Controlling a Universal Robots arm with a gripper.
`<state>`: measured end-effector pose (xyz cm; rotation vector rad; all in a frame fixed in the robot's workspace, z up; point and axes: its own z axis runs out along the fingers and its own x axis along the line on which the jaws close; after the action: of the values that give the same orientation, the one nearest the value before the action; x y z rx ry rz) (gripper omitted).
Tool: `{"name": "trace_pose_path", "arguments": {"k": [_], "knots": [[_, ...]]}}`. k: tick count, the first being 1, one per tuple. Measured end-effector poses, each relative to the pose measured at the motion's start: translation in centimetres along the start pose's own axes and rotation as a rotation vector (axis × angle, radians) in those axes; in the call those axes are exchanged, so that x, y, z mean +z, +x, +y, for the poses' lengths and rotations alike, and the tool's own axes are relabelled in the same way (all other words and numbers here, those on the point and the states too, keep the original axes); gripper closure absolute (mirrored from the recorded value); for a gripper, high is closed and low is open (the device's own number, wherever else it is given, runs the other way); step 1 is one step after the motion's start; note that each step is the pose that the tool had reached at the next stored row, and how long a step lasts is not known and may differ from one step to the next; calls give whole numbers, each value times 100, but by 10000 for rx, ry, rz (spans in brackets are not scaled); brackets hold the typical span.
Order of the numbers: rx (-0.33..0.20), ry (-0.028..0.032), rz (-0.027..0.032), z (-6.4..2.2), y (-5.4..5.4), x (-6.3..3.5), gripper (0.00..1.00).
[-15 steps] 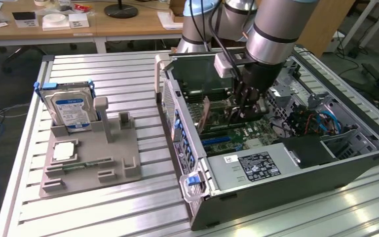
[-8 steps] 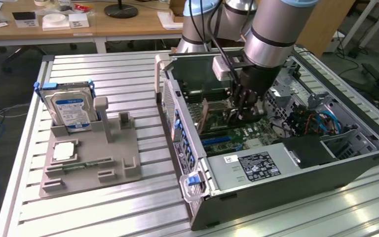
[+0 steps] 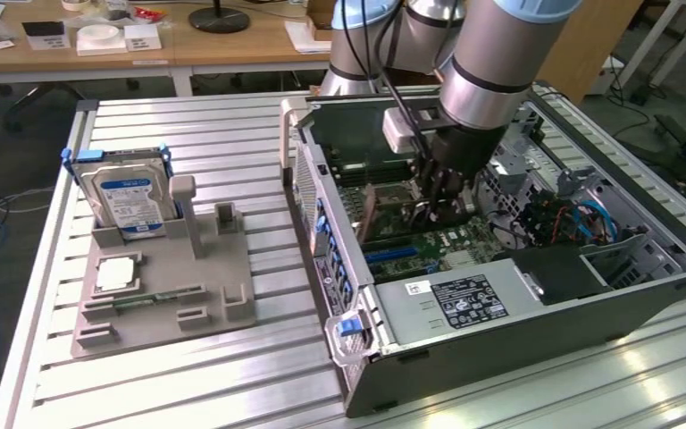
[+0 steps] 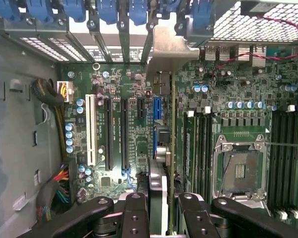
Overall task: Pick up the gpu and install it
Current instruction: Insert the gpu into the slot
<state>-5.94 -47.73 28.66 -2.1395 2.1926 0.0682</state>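
Gripping the gpu [image 4: 172, 130], a thin dark circuit card with a silver-grey metal bracket [image 4: 171, 43] at one end. The black-fingered gripper [image 4: 165, 210] is clamped on the card's top edge, one finger on each face.

- Card is inside the open grey computer case [image 3: 522, 349], standing on edge over the green motherboard [image 4: 238, 89], bracket end toward the case's rear slot openings.
- In the wrist view its edge runs just beside the blue expansion slot [image 4: 156, 106] in the case floor, roughly parallel to it. Can't tell whether the edge connector is in a slot or just above one.
- The exterior view has the arm reaching down into the case with the card [image 3: 381, 210] upright at the gripper [image 3: 432, 214].

Status, my read: pick is done. Install is in hand but not finished, since the card is not released and seating is unconfirmed.

Outside the case, on the exterior view's left, is the grey parts fixture [image 3: 218, 308], with the blue-labelled hard drive [image 3: 129, 201] upright in it.
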Motion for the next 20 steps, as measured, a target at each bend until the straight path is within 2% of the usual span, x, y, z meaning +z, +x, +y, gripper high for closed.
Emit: {"name": "trace_pose_path", "arguments": {"k": [20], "knots": [[0,0,0,95,13,143,73]]}}
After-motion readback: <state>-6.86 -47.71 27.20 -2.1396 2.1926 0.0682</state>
